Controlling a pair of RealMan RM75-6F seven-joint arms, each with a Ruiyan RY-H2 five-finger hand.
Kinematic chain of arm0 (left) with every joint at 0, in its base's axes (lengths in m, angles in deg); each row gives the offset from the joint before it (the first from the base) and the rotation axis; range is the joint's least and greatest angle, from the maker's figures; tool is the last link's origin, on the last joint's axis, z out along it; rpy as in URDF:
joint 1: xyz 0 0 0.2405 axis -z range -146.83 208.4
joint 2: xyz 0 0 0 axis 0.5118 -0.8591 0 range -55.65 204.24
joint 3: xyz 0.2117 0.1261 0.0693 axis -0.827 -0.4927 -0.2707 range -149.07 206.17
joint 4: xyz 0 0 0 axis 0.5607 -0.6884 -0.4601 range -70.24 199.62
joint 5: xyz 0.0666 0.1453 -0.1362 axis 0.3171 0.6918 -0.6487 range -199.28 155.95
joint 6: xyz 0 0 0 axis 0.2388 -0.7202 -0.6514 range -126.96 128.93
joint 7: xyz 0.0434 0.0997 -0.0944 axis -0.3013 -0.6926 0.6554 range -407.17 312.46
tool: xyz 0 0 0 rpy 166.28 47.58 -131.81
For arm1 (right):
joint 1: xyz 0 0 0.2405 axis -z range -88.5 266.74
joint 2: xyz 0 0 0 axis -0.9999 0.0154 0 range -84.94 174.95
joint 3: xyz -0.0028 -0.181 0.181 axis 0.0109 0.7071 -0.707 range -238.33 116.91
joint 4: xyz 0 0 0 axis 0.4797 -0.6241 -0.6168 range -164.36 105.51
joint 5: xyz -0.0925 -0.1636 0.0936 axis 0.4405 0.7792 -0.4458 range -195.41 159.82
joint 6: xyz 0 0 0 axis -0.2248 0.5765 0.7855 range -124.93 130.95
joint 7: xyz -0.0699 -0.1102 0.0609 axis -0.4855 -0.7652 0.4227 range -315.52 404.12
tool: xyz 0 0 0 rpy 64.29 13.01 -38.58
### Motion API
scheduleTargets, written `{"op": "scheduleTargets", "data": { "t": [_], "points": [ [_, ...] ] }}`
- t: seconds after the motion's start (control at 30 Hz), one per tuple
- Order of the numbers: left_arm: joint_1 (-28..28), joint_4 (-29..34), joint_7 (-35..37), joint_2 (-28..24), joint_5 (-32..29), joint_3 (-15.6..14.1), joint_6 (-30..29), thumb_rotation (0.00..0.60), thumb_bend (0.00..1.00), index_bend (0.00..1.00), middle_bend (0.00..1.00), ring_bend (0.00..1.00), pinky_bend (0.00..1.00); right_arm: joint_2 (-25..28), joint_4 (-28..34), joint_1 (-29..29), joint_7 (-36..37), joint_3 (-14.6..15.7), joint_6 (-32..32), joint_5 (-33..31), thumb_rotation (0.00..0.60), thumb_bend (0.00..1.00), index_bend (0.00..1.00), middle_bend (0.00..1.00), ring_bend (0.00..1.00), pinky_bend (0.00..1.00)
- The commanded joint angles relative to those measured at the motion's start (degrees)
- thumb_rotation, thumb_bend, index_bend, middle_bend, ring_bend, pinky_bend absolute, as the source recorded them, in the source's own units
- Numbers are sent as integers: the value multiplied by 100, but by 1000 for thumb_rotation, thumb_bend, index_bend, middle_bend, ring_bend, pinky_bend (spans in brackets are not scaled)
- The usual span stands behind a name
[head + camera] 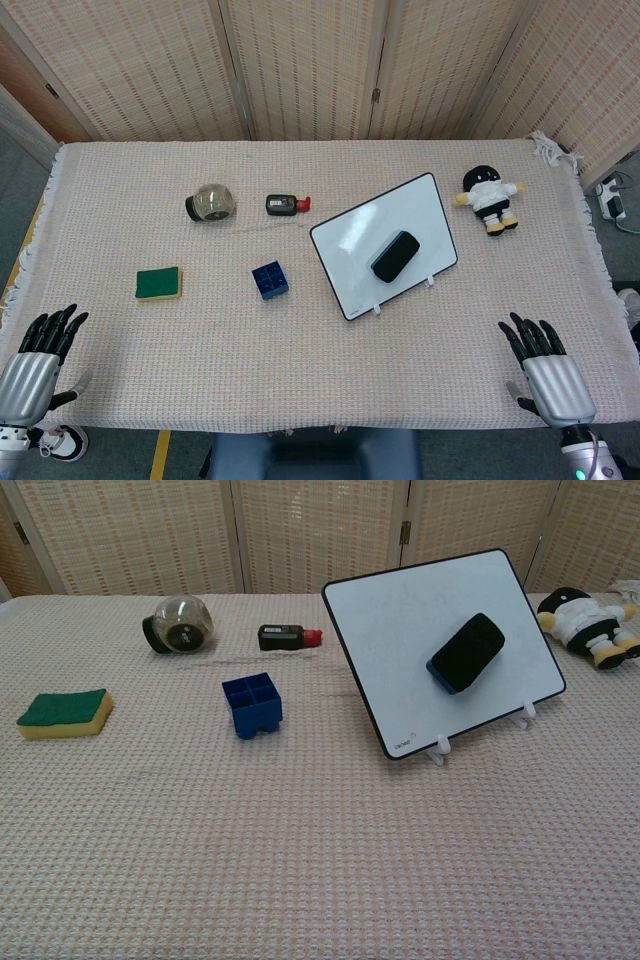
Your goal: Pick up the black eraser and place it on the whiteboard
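Observation:
The black eraser sits alone on the tilted whiteboard, right of the table's middle. No hand touches it. My right hand hovers near the table's front right edge, fingers spread and holding nothing. My left hand is off the front left corner, also empty with fingers apart. Neither hand appears in the chest view.
A green and yellow sponge lies at the left. A blue block stands left of the whiteboard. A round jar and a small black and red item lie behind. A plush doll lies at the back right.

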State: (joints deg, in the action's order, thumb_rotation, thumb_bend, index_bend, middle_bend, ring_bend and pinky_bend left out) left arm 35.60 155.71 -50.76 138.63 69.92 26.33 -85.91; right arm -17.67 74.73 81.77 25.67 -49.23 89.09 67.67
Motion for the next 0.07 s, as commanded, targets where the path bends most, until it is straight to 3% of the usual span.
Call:
{"op": "scheduleTargets", "data": {
  "t": [0.03,0.07],
  "points": [
    [-102,86,-193,50,140,-90,-99,600,340,0,24,35,35,143,-97,356,196,131,453,536,600,334,0,0,0,0],
    [-115,83,-229,65,172,-107,-112,600,340,0,24,35,35,146,-105,399,224,152,497,632,600,334,0,0,0,0]
  ]
}}
